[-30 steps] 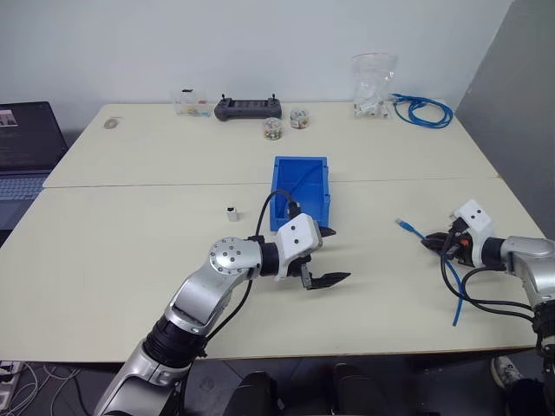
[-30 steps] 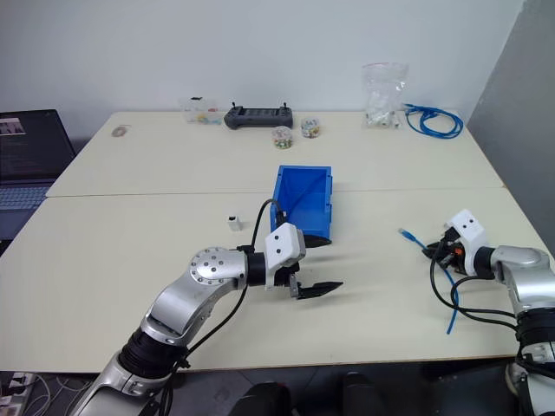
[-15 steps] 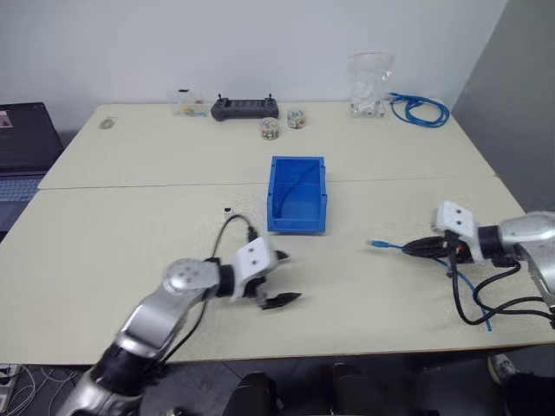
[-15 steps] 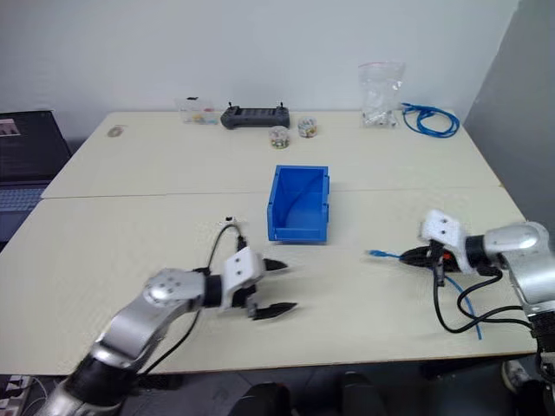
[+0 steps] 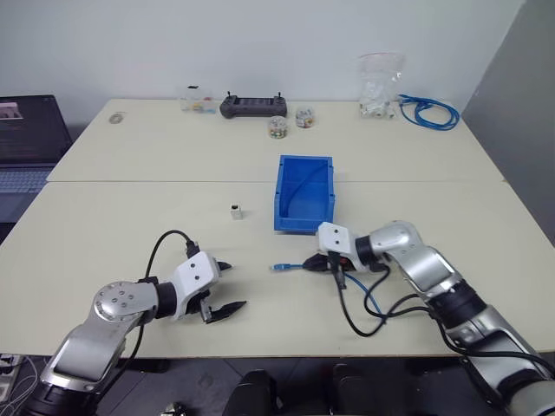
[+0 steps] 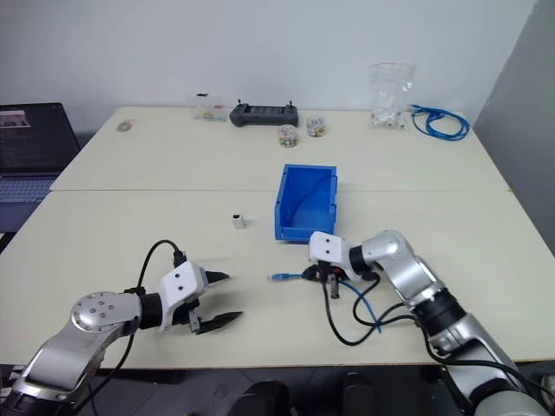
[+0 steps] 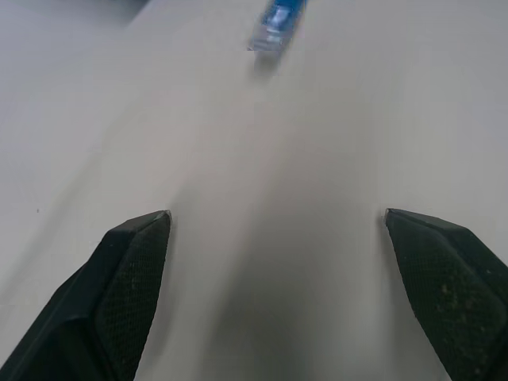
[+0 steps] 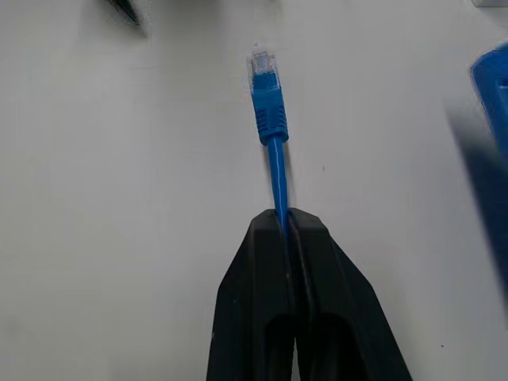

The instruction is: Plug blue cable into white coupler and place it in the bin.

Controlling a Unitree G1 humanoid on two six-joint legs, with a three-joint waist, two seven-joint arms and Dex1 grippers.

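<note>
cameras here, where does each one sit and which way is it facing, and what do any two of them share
Left and right eye views: on the head, looking forward and down over the table; both arms show, with the bin and white coupler.
Left wrist view: on the left wrist, looking along the open left gripper, its fingers wide apart over bare tabletop.
Right wrist view: on the right wrist, looking along the right gripper, shut on the blue cable.
Shared: the cable's plug appears in both wrist views and the head views.

I count one blue bin (image 5: 303,192), one white coupler (image 5: 235,211), one loose blue cable (image 5: 290,266), one coiled cable bundle (image 5: 427,111), two small jars (image 5: 288,122), one black controller (image 5: 253,106), one laptop (image 5: 28,139).
</note>
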